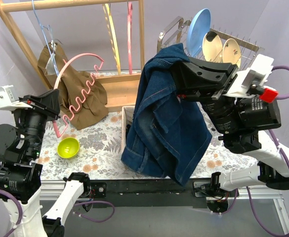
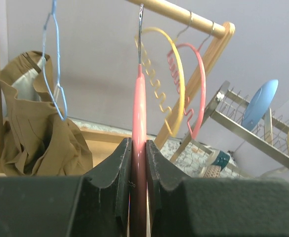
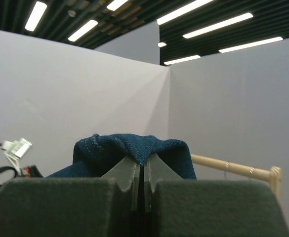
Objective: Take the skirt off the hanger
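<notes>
The blue denim skirt (image 1: 159, 128) hangs free above the table, pinched at its top fold by my right gripper (image 1: 175, 80), which is shut on it. In the right wrist view the denim (image 3: 134, 148) bunches over the closed gripper (image 3: 144, 165). The pink hanger (image 1: 81, 60) is bare and apart from the skirt, at the left. My left gripper (image 1: 55, 107) is shut on its lower end. In the left wrist view the pink hanger (image 2: 139, 108) rises straight out of my gripper (image 2: 139, 148), its metal hook by the wooden rail (image 2: 184, 15).
A brown garment (image 1: 77, 89) hangs on a blue wire hanger (image 1: 43, 29) at the rack's left. A yellow hanger (image 1: 112, 34) and another pink hanger (image 1: 130, 34) hang from the rail (image 1: 60, 4). A green bowl (image 1: 68, 147) lies front left. A dish rack (image 1: 233, 49) with plates stands back right.
</notes>
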### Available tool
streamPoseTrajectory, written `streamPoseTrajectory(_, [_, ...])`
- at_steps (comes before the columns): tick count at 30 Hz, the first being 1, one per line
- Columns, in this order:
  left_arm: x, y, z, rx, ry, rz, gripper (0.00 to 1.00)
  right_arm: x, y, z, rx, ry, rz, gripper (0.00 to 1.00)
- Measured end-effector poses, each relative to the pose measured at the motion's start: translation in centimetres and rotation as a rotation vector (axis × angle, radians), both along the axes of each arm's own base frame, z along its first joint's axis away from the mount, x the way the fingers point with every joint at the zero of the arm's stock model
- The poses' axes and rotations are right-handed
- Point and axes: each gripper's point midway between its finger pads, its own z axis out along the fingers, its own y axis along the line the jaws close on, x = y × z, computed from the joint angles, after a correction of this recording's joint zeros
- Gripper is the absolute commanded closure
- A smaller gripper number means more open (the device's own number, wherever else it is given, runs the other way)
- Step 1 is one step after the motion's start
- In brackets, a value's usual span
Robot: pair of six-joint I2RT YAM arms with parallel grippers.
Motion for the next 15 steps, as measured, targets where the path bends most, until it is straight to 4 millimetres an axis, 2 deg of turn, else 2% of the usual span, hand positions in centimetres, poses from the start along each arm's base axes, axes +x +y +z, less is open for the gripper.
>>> streamPoseTrajectory(5, [-0.5, 1.0, 1.6, -0.014, -0.042, 0.054, 1.00, 2.9, 0.4, -4.2, -0.096, 0.085, -0.159, 0.99])
streamPoseTrajectory(8, [-0.2, 1.4, 2.0, -0.016, -0.052, 0.077, 1.00, 4.7, 1.3, -7.8, -0.189, 0.127, -0.255, 0.99])
streamPoseTrajectory(12, [1.9, 1.3, 2.6, -0.013, -0.051, 0.084, 1.00, 7.4, 2.8, -13.5, -0.337, 0.165, -0.375, 0.99])
streamPoseTrajectory(15, [3.9, 1.1, 2.7, -0.002, -0.047, 0.082, 1.00, 9.8, 2.8, -16.8, -0.420, 0.198, -0.454, 0.99])
